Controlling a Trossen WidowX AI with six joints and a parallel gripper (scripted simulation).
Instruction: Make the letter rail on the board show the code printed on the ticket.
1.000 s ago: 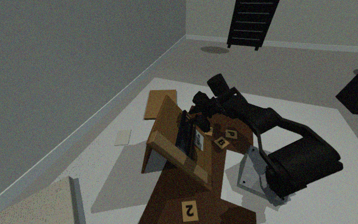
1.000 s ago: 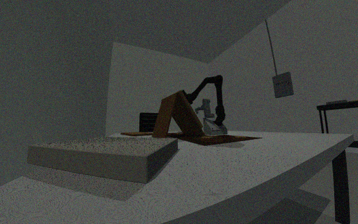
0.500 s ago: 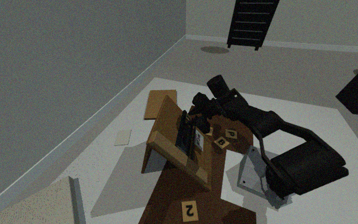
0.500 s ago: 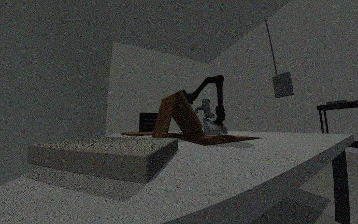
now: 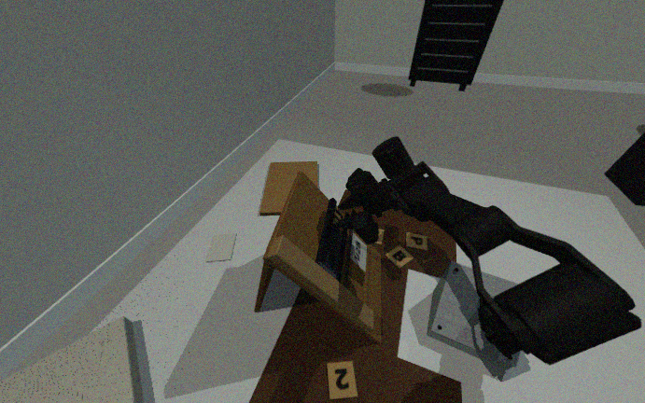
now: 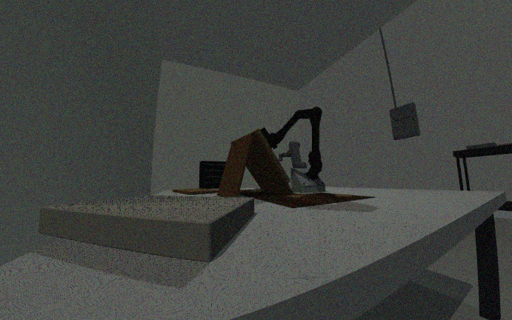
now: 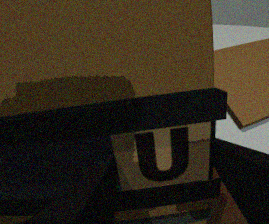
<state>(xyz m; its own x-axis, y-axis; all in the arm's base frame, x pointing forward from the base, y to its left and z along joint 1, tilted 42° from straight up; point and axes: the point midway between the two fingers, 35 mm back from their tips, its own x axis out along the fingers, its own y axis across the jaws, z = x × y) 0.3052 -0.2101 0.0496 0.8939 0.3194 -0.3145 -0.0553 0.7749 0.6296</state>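
Observation:
My gripper (image 5: 343, 216) (image 7: 162, 152) is shut on the U tile (image 7: 200, 157), at the right, open end of the black rail (image 5: 328, 253) (image 7: 170, 106). The tile sits upright between the rail's upper and lower lips, its right edge near their ends. The rail's left part is dark in the wrist view. The rail is on the sloping wooden board (image 5: 297, 215) (image 6: 267, 164) (image 7: 85, 40). The ticket (image 5: 358, 250) is below it, too small to read. Loose tiles lie in front: B (image 5: 399, 257), P (image 5: 417, 241) and a partly hidden tile (image 5: 380, 236). Tile 2 (image 5: 332, 383) lies apart.
A flat wooden panel (image 5: 289, 187) (image 7: 255, 80) lies behind the board's open-end side. A pale card (image 5: 221, 247) lies behind the board. A thick speckled slab (image 5: 78, 360) (image 6: 130, 235) is at the other end. The arm's grey base plate (image 5: 457, 312) stands in front.

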